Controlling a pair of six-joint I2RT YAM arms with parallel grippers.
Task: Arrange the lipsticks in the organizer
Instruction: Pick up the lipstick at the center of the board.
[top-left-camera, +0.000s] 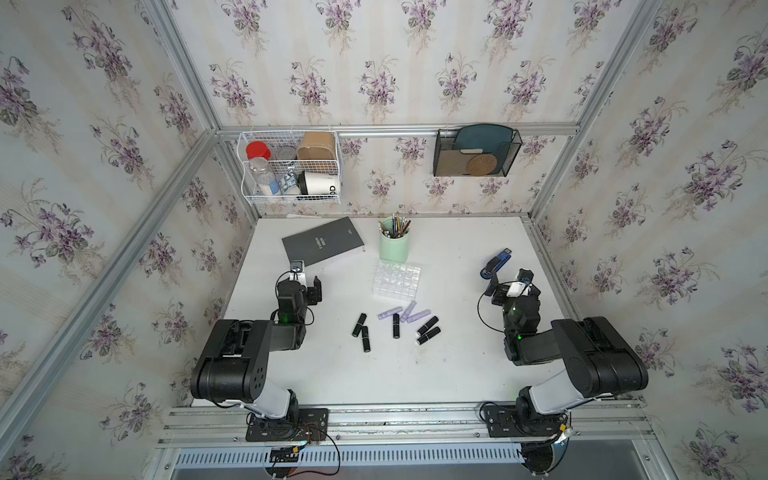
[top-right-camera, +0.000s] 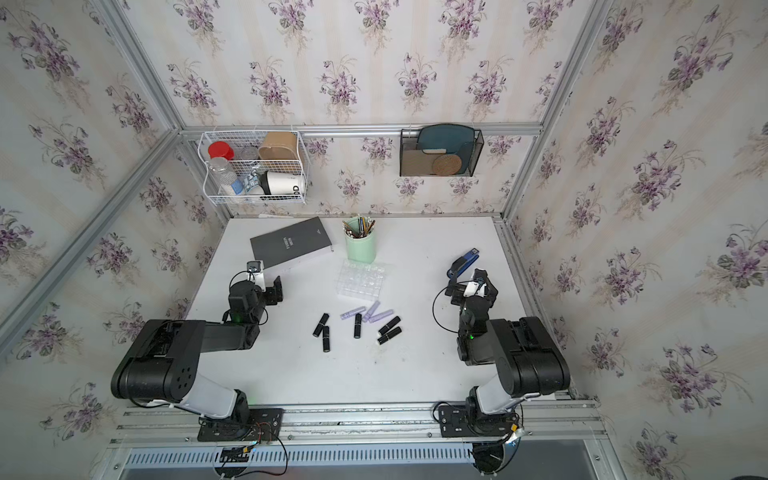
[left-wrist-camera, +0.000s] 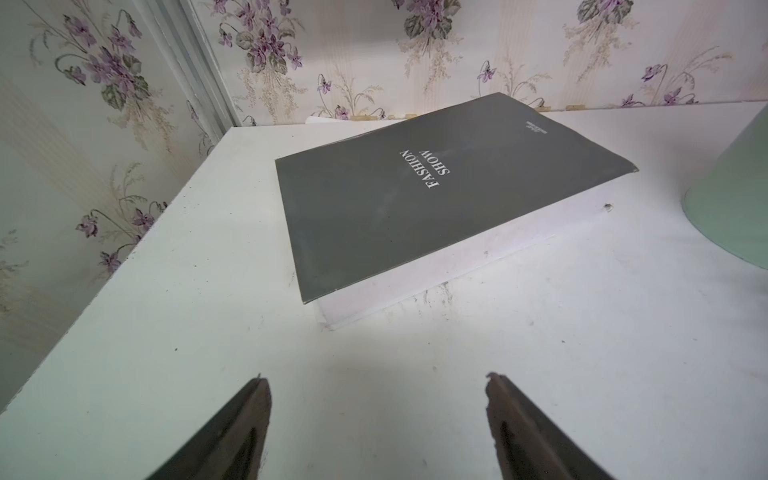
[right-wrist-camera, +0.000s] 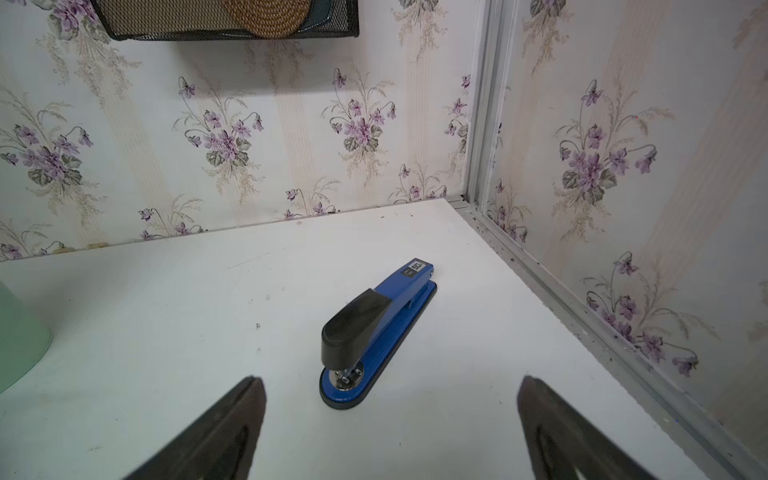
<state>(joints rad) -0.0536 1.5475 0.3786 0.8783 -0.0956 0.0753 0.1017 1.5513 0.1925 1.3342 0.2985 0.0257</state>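
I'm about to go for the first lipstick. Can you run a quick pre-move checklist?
1. Left gripper open and empty: ok.
2. Right gripper open and empty: ok.
3. Organizer cells free of tubes: ok.
4. All eight lipsticks in view, lying on the table: ok.
5. Lilac lipsticks spaced for a single pick: not ok, they are bunched together.
6. Blue stapler clear of the right gripper: cannot tell, it lies just ahead.

My housings: glossy black rounded joint housings (top-left-camera: 226, 365)
My lower links: white plastic shells (top-left-camera: 272, 399)
My lights: small green LEDs (top-left-camera: 284, 320)
My wiring: thin black cable loops (top-left-camera: 478, 308)
My fingers (left-wrist-camera: 245, 411): dark, tapered
My mounts: black screwed base plates (top-left-camera: 286, 424), six o'clock
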